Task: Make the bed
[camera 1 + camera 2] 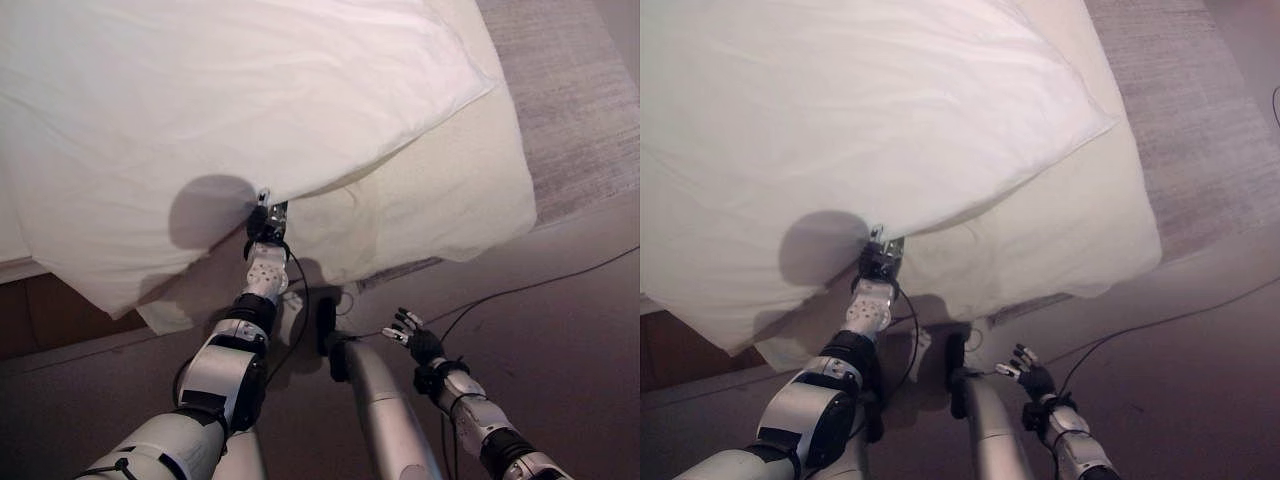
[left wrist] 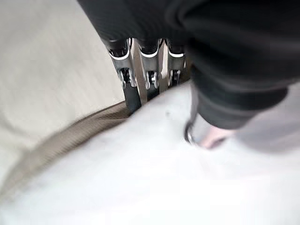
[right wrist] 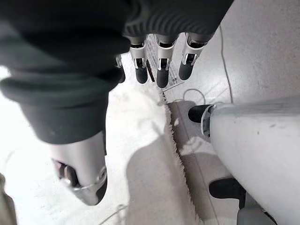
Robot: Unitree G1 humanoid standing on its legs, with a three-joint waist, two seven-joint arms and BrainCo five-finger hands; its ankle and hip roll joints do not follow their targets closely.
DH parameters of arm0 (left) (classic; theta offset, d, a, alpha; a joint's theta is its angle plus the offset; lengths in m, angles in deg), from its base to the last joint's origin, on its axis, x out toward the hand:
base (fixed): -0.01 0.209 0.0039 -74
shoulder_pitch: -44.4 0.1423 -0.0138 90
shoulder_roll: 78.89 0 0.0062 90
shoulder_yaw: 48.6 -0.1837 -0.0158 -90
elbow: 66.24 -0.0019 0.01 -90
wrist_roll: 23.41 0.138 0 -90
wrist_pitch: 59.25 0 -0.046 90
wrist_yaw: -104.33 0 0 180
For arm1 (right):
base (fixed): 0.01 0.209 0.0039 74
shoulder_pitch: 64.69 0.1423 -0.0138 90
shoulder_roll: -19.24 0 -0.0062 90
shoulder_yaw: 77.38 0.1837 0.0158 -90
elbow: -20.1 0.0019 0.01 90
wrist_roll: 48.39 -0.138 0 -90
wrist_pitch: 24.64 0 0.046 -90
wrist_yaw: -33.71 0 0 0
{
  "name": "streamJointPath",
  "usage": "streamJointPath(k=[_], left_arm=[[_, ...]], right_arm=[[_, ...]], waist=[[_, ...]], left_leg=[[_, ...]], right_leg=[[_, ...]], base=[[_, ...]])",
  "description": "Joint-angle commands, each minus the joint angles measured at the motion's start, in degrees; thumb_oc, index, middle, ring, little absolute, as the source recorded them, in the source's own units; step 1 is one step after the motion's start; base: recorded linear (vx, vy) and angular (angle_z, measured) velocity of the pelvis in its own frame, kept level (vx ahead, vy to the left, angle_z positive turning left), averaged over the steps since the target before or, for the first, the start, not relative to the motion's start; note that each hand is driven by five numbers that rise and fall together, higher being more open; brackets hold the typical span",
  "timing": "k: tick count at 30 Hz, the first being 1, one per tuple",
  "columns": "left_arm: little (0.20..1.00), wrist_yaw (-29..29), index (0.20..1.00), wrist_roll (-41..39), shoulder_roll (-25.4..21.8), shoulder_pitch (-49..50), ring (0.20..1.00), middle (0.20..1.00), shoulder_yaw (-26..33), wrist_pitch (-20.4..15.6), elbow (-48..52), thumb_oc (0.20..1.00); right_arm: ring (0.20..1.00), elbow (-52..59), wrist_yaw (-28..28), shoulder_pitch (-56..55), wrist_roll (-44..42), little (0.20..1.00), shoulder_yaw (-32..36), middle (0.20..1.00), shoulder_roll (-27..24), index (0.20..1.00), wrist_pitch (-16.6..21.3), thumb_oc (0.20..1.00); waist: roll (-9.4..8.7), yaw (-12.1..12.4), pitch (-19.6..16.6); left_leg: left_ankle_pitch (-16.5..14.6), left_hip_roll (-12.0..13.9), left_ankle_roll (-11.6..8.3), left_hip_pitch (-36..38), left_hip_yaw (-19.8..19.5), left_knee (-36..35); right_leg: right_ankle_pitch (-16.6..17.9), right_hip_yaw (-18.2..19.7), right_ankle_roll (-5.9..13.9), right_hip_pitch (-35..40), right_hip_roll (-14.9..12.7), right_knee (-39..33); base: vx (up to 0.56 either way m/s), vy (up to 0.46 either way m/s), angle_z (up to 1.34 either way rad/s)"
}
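Bed half made, the white duvet (image 1: pixel 220 110) still skewed across it.

The duvet fills the view from nine to one o'clock, its corner drooping over the near edge, with the cream sheet (image 1: pixel 440 190) bare toward three o'clock, so squaring and smoothing look left to do. At centre, the left hand (image 1: pixel 267 225) pinches the duvet's hem, fingers beneath, thumb on top. At five o'clock, the right hand (image 1: pixel 412 338) hangs relaxed over the floor (image 1: pixel 560 340), holding nothing.

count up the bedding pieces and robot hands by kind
Fluffy white duvet: 1
Cream sheet draped over the bed corner: 1
Robot hands: 2, left hand with its fingers at the duvet's edge, right hand over the floor
Total: 4
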Motion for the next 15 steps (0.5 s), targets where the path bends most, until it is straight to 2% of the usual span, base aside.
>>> streamJointPath(k=[1,10,15], left_arm=[[0.2,2.7,0.2,1.4,0.3,-4.7,0.2,0.2,-3.1,-1.9,3.8,0.2],[0.2,2.7,0.2,2.1,1.4,-1.8,0.2,0.2,-5.8,-1.8,9.8,0.2],[0.2,4.0,0.2,3.2,2.3,2.9,0.2,0.2,-8.6,-1.8,18.2,0.2]], right_arm=[[1.0,2.1,-0.6,-3.1,-0.4,1.0,-1.9,1.0,-0.2,1.0,2.5,1.0],[1.0,3.6,-1.1,-1.8,-1.1,1.0,-2.9,1.0,0.8,1.0,2.9,1.0],[1.0,8.0,2.3,0.6,-4.9,1.0,-5.4,1.0,1.9,1.0,2.4,1.0]], waist=[[3.18,0.6,-3.0],[3.57,1.7,-1.5],[4.41,3.3,0.0]], left_leg=[[0.2,-0.2,0.65,-0.9,0.1,-1.3],[0.5,-0.9,1.1,0.5,0.1,-1.9],[0.9,-1.4,1.35,1.5,0.1,-2.4]], right_leg=[[0.7,-2.3,5.05,1.8,0.3,-3.1],[0.6,-2.2,5.06,3.4,0.3,-3.6],[0.8,-2.4,5.07,4.6,0.0,-4.0]], base=[[0.0,0.0,0.0],[0.0,0.0,0.03],[0.0,0.008,0.04]])
